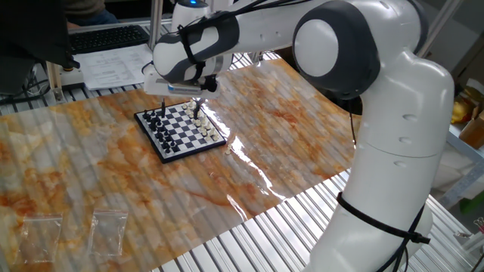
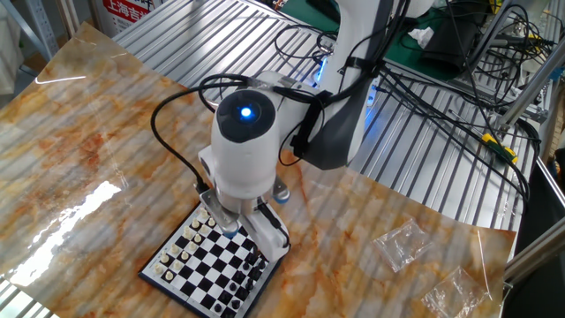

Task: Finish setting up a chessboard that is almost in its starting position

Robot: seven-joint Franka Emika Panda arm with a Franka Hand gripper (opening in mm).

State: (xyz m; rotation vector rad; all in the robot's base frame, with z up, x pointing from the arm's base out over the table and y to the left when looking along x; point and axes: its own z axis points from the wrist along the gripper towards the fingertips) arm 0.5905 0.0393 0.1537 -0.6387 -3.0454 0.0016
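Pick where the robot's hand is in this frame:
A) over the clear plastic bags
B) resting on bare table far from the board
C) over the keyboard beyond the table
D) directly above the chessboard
D: the hand hangs just over one end of the chessboard, spanning between the black and cream pieces, while the clear plastic bags lie apart near the table's other end.

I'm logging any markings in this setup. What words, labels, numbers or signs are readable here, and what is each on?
Nothing can be read for certain.
Red sign at the top edge: pale characters, cut off and too blurred.
White printed paper sheet near the keyboard: print too small.
Triangular mark on the robot arm: no legible text.
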